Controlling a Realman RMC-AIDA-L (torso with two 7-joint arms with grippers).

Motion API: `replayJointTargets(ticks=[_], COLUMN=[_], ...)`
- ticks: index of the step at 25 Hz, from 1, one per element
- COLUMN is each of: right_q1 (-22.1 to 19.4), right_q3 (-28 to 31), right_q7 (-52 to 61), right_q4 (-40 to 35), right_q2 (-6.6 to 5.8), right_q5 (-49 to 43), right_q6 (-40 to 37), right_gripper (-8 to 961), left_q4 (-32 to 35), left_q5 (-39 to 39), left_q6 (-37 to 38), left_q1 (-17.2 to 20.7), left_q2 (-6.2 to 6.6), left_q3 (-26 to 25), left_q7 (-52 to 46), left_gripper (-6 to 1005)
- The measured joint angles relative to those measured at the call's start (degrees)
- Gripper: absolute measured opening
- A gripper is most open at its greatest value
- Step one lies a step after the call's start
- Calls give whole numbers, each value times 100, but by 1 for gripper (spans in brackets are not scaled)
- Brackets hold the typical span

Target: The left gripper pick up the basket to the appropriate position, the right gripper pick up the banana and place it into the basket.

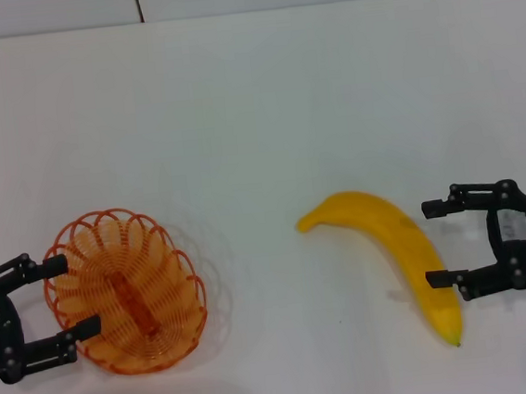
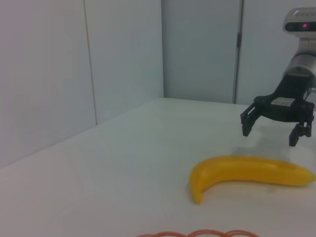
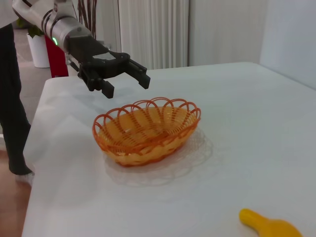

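The orange wire basket (image 1: 127,289) stands on the white table at the front left; it also shows in the right wrist view (image 3: 148,131), and a sliver of its rim shows in the left wrist view (image 2: 197,233). My left gripper (image 1: 68,298) is open and empty at the basket's left end, and in the right wrist view (image 3: 126,85) it hovers just above and beyond the rim. The yellow banana (image 1: 394,250) lies at the front right, also seen in the left wrist view (image 2: 247,170). My right gripper (image 1: 432,244) is open and empty, just right of the banana and above the table (image 2: 270,134).
The white table (image 1: 255,114) stretches bare between and behind the basket and the banana. One end of the banana (image 3: 269,226) shows in the right wrist view. The table's left edge (image 3: 37,148) lies beyond the basket.
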Motion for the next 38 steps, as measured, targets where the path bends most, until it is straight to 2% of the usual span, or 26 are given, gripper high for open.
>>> replayJointTargets(ticks=[11,15,17,20,24,25,27,28,31,33,35,38], right_q1=[12,11,10,14,24,36,60,69,112,141,168,188], right_q3=[-3,2,9,7,5,6,10,10,6,1,-1,-2], right_q7=[0,0,0,0,3,2,1,3,16,31,43,44], right_q4=[1,1,1,1,1,1,1,1,1,1,1,1], right_q2=[11,10,10,8,4,4,4,1,1,4,6,8], right_q5=[1,1,1,1,2,6,7,7,3,1,0,0], right_q6=[1,1,1,1,0,0,2,10,54,65,68,69], right_gripper=[878,878,878,878,877,877,877,877,877,877,877,876], left_q4=[1,10,62,412,1424,1831,2217,2422,2568,2647,2909,3422], left_q5=[-8,-290,-757,-1444,-1890,-1829,-1554,-1147,80,769,1487,2188], left_q6=[9,193,464,692,598,450,266,150,130,146,126,101], left_q1=[-1,-2,-10,-108,-403,-580,-815,-1070,-1739,-2076,-2340,-2478], left_q2=[-9,-16,-15,-4,5,66,161,278,587,667,607,351], left_q3=[-3,-307,-672,-877,-879,-846,-779,-685,-258,185,691,1236], left_q7=[2,-59,-404,-1321,-3281,-4101,-4898,-5356,-5752,-5769,-5685,-5294], left_gripper=[837,829,826,820,812,810,806,805,799,795,791,785])
